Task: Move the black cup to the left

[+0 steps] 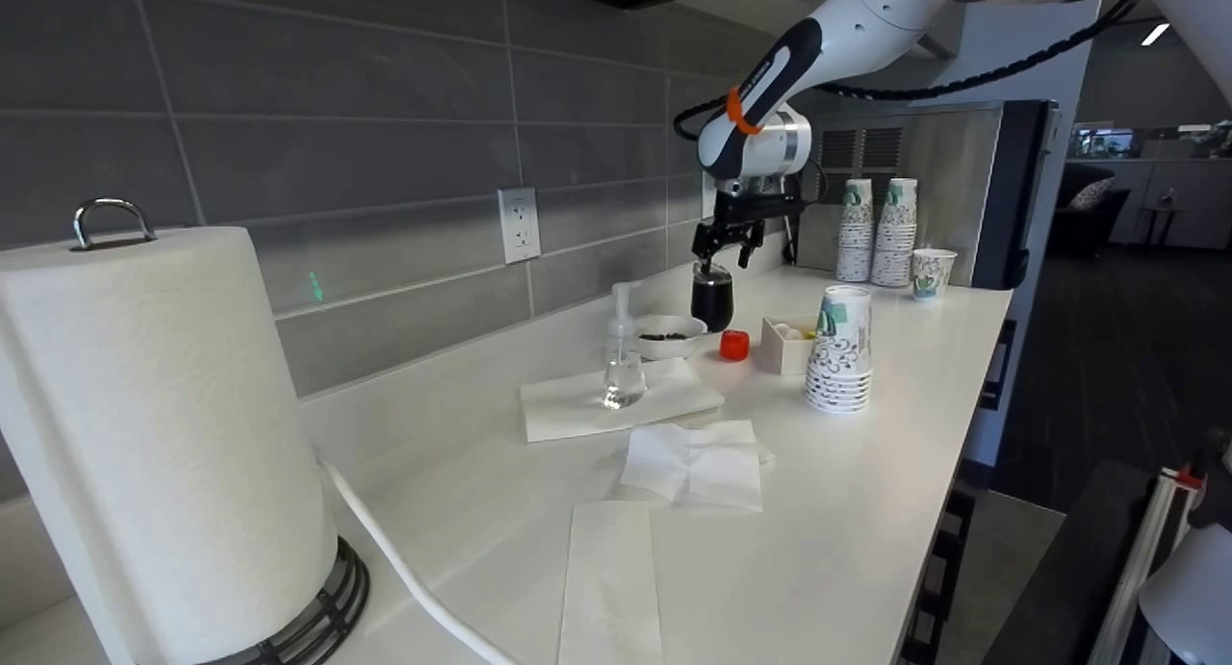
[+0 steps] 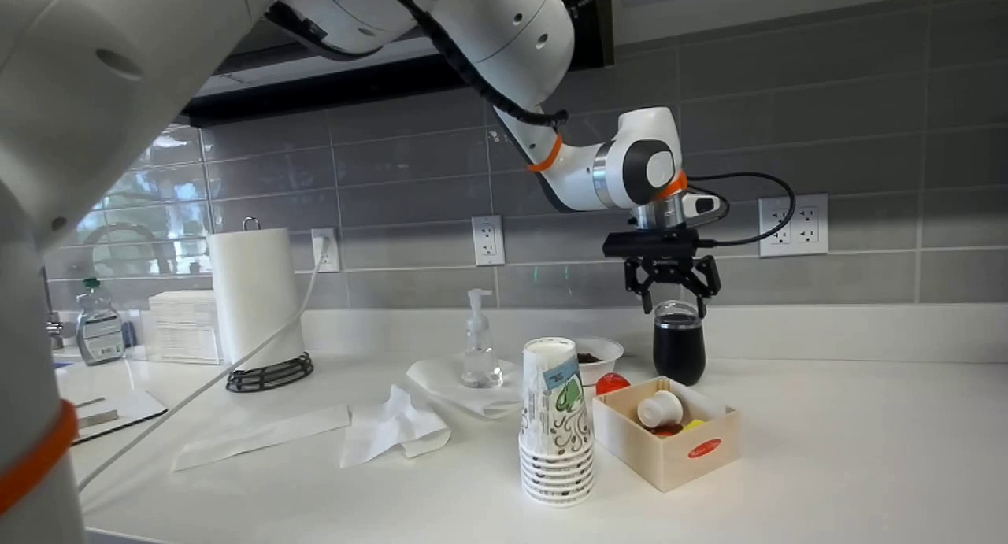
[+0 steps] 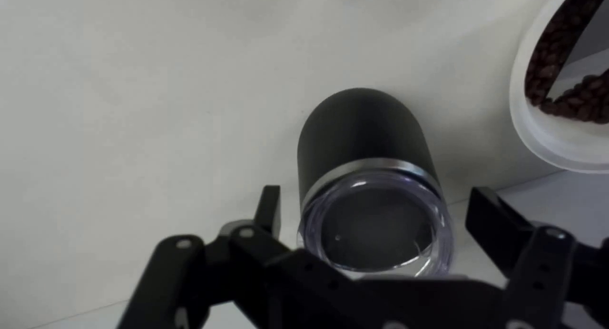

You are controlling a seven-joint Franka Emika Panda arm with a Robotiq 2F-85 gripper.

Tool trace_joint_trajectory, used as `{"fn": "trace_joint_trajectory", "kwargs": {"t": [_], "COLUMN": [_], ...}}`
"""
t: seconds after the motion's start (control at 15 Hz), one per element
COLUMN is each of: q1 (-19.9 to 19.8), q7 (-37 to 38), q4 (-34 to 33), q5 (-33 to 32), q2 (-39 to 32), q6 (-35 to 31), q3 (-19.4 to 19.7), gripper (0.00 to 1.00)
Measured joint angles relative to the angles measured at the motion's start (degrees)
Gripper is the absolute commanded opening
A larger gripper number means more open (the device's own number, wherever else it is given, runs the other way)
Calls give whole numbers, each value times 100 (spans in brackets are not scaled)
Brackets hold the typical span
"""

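The black cup (image 1: 711, 305) is a rounded black tumbler with a silver rim band and a clear lid. It stands upright on the counter near the back wall, and also shows in an exterior view (image 2: 679, 352) and the wrist view (image 3: 364, 129). My gripper (image 2: 674, 306) points down over it in both exterior views, also here (image 1: 724, 257). In the wrist view the gripper (image 3: 374, 212) is open, with one finger on each side of the lid. A gap shows between each finger and the cup. The cup's lower lid edge is hidden by the gripper body.
A white bowl (image 3: 547, 134) of dark beans stands close beside the cup. A red object (image 1: 734, 345), a wooden box (image 2: 669, 457) and stacked paper cups (image 2: 556, 426) stand nearby. A soap dispenser (image 2: 479, 347) stands on a napkin (image 1: 558, 410). A tiled wall (image 2: 850, 135) runs behind.
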State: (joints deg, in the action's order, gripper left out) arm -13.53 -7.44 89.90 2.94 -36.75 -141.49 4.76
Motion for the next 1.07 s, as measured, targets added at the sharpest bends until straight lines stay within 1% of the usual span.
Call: {"fn": "trace_joint_trajectory", "kwargs": {"t": [0.27,0.6,0.8,1.07], "q1": [-78,-173,-177,-40], "q7": [-85,-186,-225,-228], "q4": [-126,-137,-266,-587], "q5": [1,1,-6,-30], "q2": [-346,-623,-622,-453], "q6": [-24,-292,-382,-379], "q3": [-66,-78,-131,-183], "gripper": [100,100,100,100]}}
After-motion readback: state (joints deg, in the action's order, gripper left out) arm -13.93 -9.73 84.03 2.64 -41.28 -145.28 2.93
